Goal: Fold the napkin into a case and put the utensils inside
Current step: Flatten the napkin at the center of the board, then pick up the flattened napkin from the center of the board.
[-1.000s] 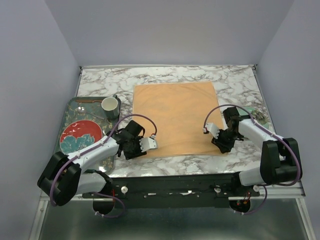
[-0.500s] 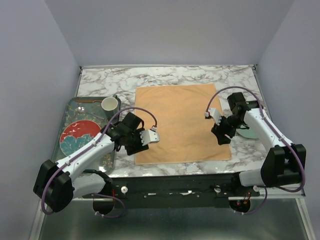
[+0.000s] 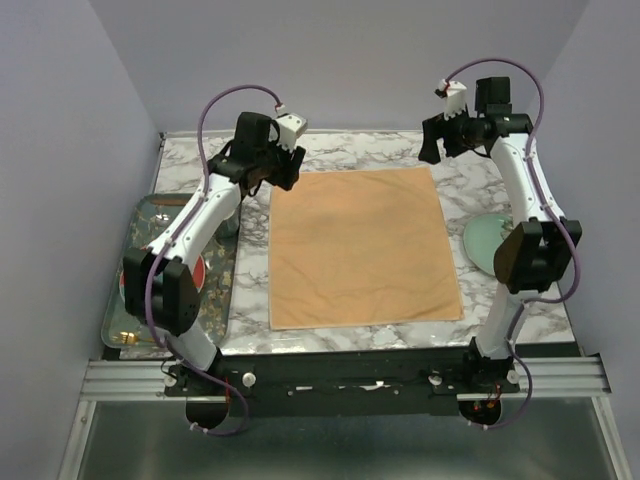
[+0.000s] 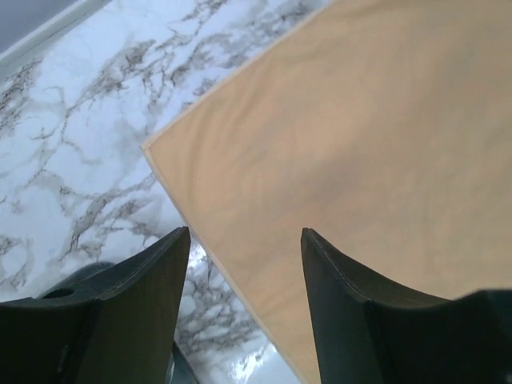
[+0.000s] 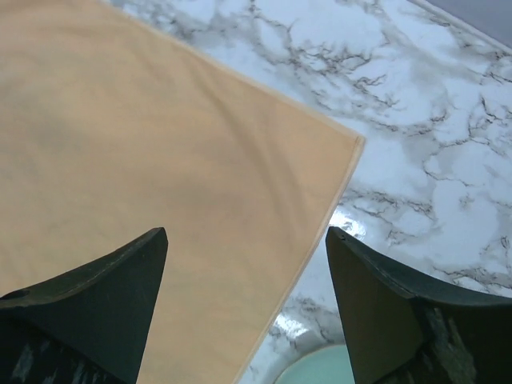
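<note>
Lying flat across the middle of the overhead view, the peach-orange square cloth napkin (image 3: 355, 245) was spread out smooth on the white, grey-veined marble table (image 3: 370, 148), with no fold in it. Its far edge ran along the upper part of the frame and its near edge lay close to the table's bottom edge.

The left gripper (image 3: 280, 168) hung at the napkin's upper-left corner. In the left wrist view its dark fingers (image 4: 144, 288) stood apart with nothing between them; that corner of the napkin (image 4: 360, 144) and a strip of bare marble showed in the gap.

The right gripper (image 3: 432, 148) hung at the napkin's upper-right corner. Its fingers (image 5: 104, 296) were spread wide and empty in the right wrist view, with the cloth corner (image 5: 120, 144) pointing to the upper right of that frame. Neither pair of fingertips touched the cloth.

A grey patterned rectangular tray (image 3: 120, 310) sat at the left edge of the overhead view, partly hidden by the left arm. A pale green round plate (image 3: 482, 243) lay on the marble at the right, just beside the napkin's right edge and partly behind the right arm.
</note>
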Tool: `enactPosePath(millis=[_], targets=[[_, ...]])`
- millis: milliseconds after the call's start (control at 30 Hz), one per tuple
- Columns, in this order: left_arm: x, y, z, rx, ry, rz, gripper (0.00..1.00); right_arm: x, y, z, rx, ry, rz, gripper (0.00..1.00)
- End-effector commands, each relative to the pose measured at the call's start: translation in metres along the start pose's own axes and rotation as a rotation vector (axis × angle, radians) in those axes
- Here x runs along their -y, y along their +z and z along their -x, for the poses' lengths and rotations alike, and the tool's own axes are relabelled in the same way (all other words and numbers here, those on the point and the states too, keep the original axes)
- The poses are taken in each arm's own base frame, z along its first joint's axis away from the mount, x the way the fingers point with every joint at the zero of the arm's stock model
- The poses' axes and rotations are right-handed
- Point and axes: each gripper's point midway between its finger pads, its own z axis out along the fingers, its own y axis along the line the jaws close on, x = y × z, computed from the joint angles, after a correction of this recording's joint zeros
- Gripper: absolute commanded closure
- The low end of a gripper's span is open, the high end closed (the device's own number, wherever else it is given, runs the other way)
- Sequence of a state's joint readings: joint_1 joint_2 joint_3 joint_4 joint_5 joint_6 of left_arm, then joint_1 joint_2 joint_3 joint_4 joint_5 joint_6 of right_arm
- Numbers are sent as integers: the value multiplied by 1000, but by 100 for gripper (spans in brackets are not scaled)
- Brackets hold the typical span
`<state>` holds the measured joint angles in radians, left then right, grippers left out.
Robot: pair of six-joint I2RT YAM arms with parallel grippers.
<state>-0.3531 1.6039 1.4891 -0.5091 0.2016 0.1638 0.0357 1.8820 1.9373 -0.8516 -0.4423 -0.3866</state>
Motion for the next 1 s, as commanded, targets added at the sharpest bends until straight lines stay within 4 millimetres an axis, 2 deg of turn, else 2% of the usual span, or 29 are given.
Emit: enactPosePath(millis=[0, 133, 167, 200, 267, 367, 400, 533, 700, 967], targets=[[-40, 45, 18, 16, -176, 111, 35, 47, 51, -5, -23, 217, -101, 13], [-70, 76, 10, -27, -255, 180, 36, 75, 81, -12, -22, 231, -161, 15], [-83, 88, 8, -35, -282, 209, 36, 80, 85, -15, -26, 235, -176, 15], [-87, 94, 0, -72, -296, 222, 37, 83, 88, -12, -19, 237, -183, 16], [-102, 109, -8, -100, -322, 240, 39, 90, 104, -22, -37, 252, -190, 16], [-112, 124, -23, -135, -346, 255, 41, 98, 123, -32, -50, 262, -203, 18], [-116, 126, -27, -142, -352, 261, 42, 110, 122, -39, -54, 280, -217, 18], [-119, 137, -41, -174, -334, 266, 42, 116, 140, -51, -67, 309, -224, 20], [-120, 143, -55, -197, -332, 273, 43, 129, 156, -76, -118, 363, -295, 27], [-118, 147, -74, -237, -333, 270, 43, 123, 178, -105, -175, 414, -262, 28]])
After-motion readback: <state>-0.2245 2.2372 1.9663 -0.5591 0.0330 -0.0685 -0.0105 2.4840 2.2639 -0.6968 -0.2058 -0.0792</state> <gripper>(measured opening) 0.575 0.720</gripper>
